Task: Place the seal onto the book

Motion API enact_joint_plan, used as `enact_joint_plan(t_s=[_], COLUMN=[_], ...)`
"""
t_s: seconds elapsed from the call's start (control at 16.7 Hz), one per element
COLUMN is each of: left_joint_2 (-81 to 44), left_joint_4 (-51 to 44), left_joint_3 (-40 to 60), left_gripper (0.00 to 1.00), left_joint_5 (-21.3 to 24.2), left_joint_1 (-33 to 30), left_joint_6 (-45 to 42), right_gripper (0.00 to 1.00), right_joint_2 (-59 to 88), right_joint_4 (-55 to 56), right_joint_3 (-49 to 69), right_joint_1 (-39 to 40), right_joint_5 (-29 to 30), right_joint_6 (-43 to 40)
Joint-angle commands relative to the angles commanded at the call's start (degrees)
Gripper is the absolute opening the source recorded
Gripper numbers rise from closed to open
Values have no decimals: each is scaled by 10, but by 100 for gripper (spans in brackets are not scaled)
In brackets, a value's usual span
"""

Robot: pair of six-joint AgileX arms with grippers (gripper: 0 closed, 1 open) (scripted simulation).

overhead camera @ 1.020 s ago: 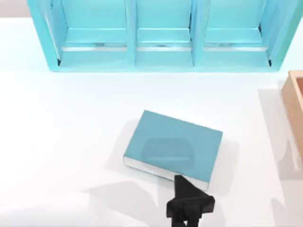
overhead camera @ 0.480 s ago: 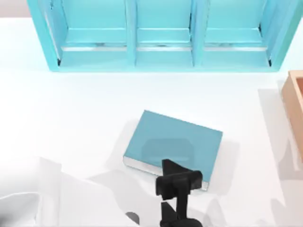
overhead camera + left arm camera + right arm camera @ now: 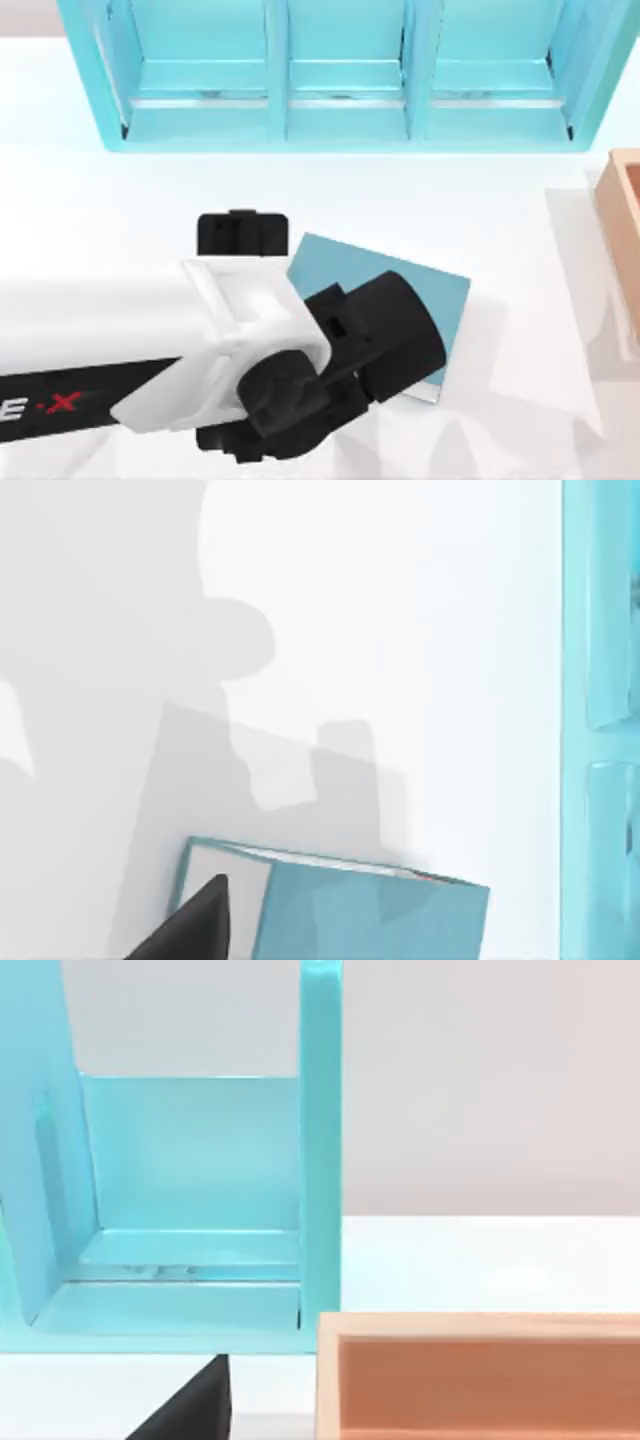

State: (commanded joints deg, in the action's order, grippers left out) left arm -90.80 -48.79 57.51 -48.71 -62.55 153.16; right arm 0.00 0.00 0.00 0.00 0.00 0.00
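where the left arm (image 3: pixel 150 370) reaches over the book (image 3: pixel 440 300), white table (image 3: pixel 120 210)

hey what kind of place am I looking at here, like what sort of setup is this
Most likely a simulated tabletop workspace, not a real room. A plain white table carries a big light-blue compartment shelf along its far edge, a teal book in the middle, and a tan wooden box at the right edge, all with flat rendered surfaces.
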Motion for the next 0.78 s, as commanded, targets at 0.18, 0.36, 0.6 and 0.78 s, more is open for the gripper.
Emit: enact_joint_plan(t_s=[0.18,0.36,0.6,0.78], left_joint_2=[123,259,452,596], left_joint_4=[69,142,242,317], left_joint_3=[-71,-156,-283,-379], left_gripper=[100,100,100,100], left_joint_5=[94,187,300,371], left_joint_1=[108,218,358,452], left_joint_6=[-253,-538,-906,-1134], right_gripper=[100,100,100,100], right_joint_2=[0,0,0,0], right_joint_4=[0,0,0,0], right_joint_3=[0,0,0,0], right_joint_1=[0,0,0,0], right_joint_5=[0,0,0,0], right_joint_6=[0,0,0,0])
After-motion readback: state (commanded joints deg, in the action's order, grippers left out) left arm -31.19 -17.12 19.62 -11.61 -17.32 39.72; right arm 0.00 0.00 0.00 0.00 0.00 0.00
